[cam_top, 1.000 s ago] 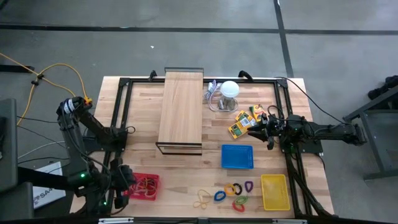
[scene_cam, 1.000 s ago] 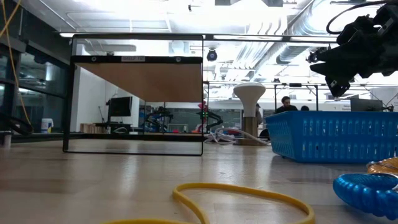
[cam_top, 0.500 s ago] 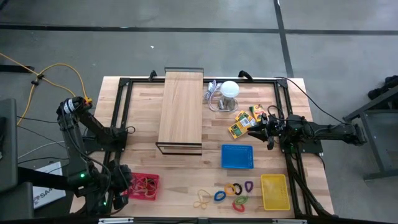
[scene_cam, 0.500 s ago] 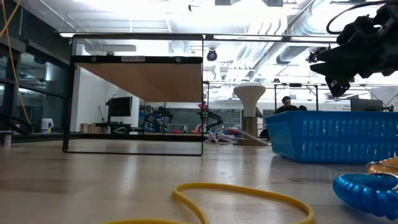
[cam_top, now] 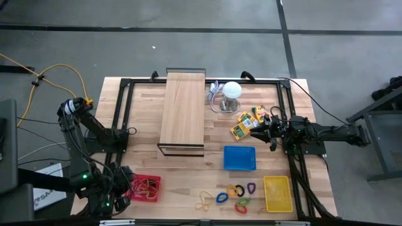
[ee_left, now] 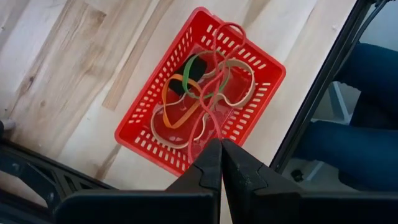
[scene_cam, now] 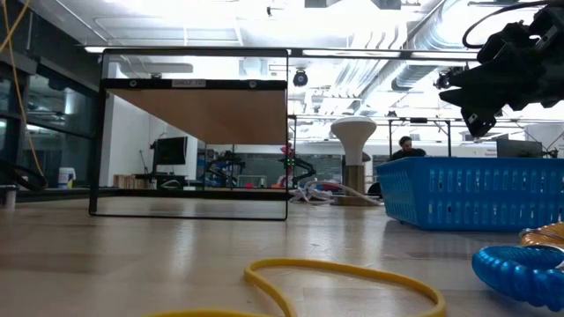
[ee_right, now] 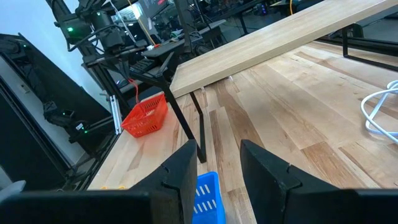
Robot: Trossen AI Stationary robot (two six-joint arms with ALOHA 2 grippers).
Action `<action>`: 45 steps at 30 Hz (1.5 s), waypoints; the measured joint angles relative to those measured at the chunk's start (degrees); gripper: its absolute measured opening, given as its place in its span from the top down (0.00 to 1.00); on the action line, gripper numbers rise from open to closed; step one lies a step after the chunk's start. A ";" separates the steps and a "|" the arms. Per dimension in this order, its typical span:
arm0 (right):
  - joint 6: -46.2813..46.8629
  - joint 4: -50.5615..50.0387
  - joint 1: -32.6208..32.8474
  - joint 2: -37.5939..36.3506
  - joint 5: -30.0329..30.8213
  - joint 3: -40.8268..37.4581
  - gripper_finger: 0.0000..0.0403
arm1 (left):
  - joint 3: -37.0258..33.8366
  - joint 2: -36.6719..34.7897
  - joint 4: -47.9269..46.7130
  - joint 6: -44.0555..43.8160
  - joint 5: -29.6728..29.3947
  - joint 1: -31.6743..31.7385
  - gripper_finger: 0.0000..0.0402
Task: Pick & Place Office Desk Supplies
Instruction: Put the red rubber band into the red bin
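Pinching a red rubber band (ee_left: 210,118) over red basket (ee_left: 145,146), left tool (ee_left: 221,163); right tool (ee_right: 212,163) agape.

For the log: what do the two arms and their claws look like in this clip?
Both arms are dark, jointed and near black. The left arm carries black cabling and small green indicator lights near its base. The right arm is bulky and dark. Each claw has two flat, dark, tapered fingers: left claw, right claw. No markings are legible.
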 joint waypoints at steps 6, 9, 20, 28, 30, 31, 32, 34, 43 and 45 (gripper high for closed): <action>0.00 0.00 0.00 0.00 0.01 0.00 0.72 | -0.02 0.00 0.02 -1.14 0.89 0.02 1.00; 0.00 -0.02 0.01 0.00 0.01 0.00 0.72 | -0.02 0.00 0.03 -1.71 1.23 0.00 1.00; 0.00 0.00 0.01 0.00 0.01 0.00 0.72 | -0.02 0.00 0.02 -2.65 2.56 0.00 1.00; 0.00 -0.01 0.00 0.00 0.01 0.00 0.72 | -0.02 0.00 0.00 -2.05 2.23 0.18 1.00; 0.00 -0.02 0.01 0.00 0.01 0.00 0.72 | -0.02 0.00 0.02 -1.03 1.63 0.65 1.00; 0.00 0.00 0.01 0.00 0.01 0.00 0.72 | -0.02 0.00 0.02 -0.27 1.17 0.87 1.00; 0.00 -0.02 0.01 -0.02 0.01 0.00 0.72 | -0.02 0.00 0.02 0.29 0.73 1.12 1.00; 0.00 -0.02 0.01 0.00 0.01 0.00 0.72 | -0.02 0.00 0.03 1.51 0.47 2.00 1.00; 0.00 0.00 0.01 0.00 0.01 0.00 0.72 | -0.02 0.00 0.07 3.97 1.52 4.04 0.95; 0.00 -0.02 -0.01 0.00 0.01 0.00 0.72 | -0.04 0.00 0.21 3.97 1.99 4.04 0.91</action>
